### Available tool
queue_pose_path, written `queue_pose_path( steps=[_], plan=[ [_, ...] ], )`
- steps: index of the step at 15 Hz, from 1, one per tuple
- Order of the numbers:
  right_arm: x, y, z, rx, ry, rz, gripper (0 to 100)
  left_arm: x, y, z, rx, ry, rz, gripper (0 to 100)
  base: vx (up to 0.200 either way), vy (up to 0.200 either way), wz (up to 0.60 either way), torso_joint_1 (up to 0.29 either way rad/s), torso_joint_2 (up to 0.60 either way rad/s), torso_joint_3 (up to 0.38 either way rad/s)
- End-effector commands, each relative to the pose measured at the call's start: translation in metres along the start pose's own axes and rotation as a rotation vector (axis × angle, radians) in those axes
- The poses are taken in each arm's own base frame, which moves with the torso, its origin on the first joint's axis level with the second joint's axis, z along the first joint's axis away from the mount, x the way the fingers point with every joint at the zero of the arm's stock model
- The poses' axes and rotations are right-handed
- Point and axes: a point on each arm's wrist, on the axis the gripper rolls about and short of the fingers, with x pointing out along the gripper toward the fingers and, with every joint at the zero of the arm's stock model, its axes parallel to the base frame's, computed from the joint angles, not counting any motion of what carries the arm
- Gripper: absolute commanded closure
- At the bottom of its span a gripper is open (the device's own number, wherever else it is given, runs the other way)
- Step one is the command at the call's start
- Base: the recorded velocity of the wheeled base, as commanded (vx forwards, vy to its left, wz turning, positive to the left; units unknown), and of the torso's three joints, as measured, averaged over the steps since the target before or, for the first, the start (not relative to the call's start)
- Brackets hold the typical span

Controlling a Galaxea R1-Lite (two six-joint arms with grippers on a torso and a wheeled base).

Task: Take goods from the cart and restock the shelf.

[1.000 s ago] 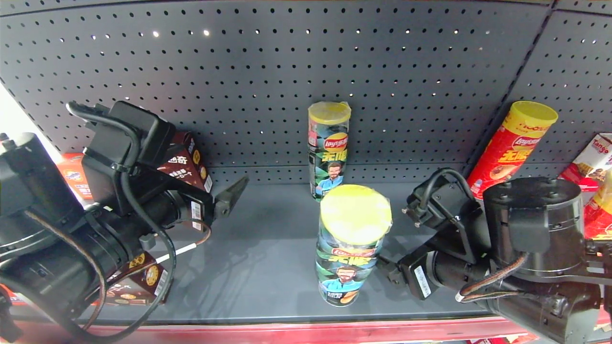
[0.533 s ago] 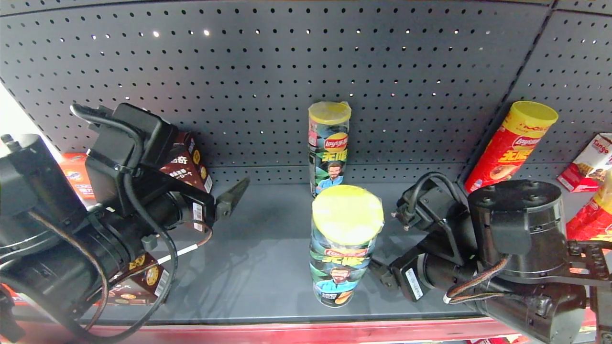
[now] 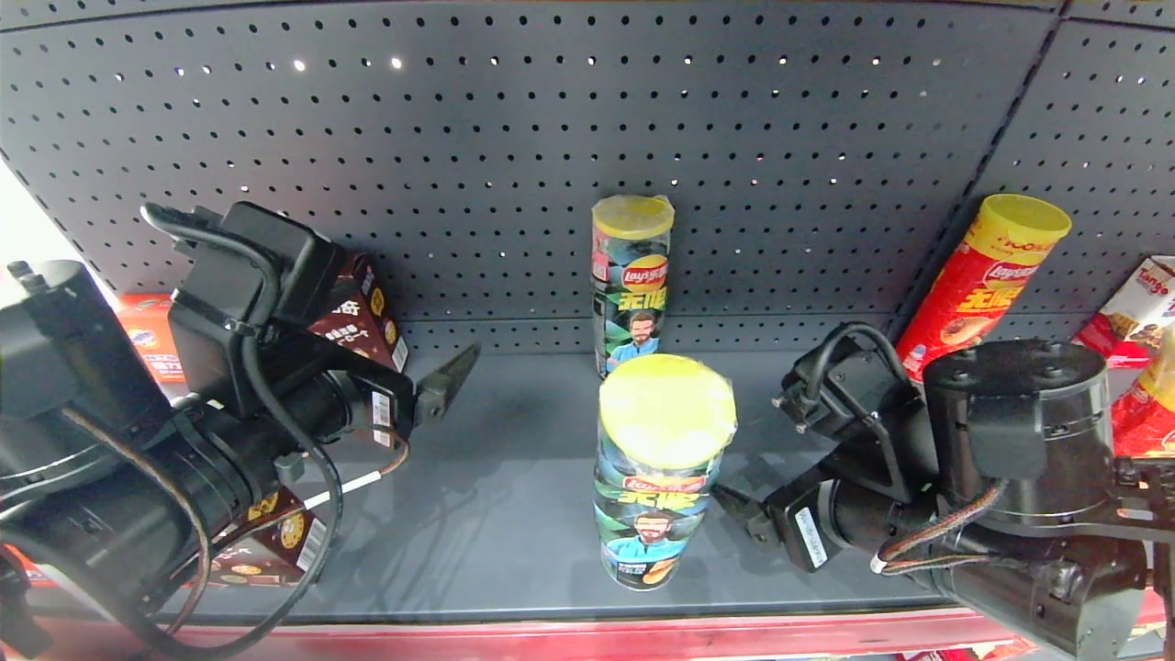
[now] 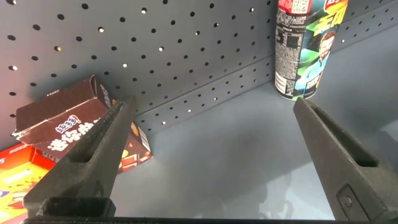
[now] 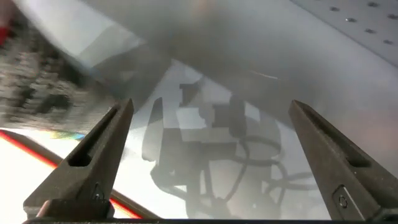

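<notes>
Since front can (image 3: 663, 468) and rear can (image 3: 632, 280) stand on shelf (image 3: 514, 496), we judge them stocked | left gripper (image 4: 211, 106), right gripper (image 5: 211, 104) gape wide, empty | more likely left.

Bright, even light covers the shelf (image 3: 514, 514), where soft shadows lie. Pinpoints glow through the pegboard (image 3: 734, 138) holes. The head view's edges bow, and its left edge is burnt white.

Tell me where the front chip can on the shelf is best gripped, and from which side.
Probably the front chip can at mid-body, below the yellow lid, coming in level from the robot's right. It stands upright, a tall round tube, so a side grip across its width suits it. The right gripper is open on that side, and the rear can blocks the back.
</notes>
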Motion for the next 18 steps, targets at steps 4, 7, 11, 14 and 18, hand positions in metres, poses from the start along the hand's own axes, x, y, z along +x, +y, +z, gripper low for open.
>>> queue_pose_path(
  steps=[4, 7, 11, 14, 18],
  plan=[
    [-0.019, -0.018, 0.013, 0.047, -0.079, -0.037, 0, -0.003, 0.004, 0.009, -0.007, -0.034, 0.012, 0, 0.000, 0.000, 0.00, 0.000, 0.00, 0.000],
    [-0.050, -0.037, 0.027, 0.125, -0.239, -0.071, 0, -0.029, 0.016, 0.028, -0.035, -0.130, 0.043, 0, 0.000, 0.000, 0.00, 0.000, 0.00, 0.000],
    [-0.127, -0.065, 0.014, 0.197, -0.452, -0.082, 0, -0.099, 0.038, 0.048, -0.078, -0.308, 0.077, 0, 0.000, 0.000, 0.00, 0.000, 0.00, 0.000],
    [-0.171, -0.079, -0.022, 0.233, -0.536, -0.096, 0, -0.160, 0.048, 0.021, -0.030, -0.359, 0.116, 0, 0.000, 0.000, 0.00, 0.000, 0.00, 0.000],
    [-0.196, -0.082, -0.068, 0.235, -0.578, -0.051, 0, -0.234, 0.053, -0.036, 0.033, -0.200, 0.079, 0, 0.000, 0.000, 0.00, 0.000, 0.00, 0.000]
  ],
)
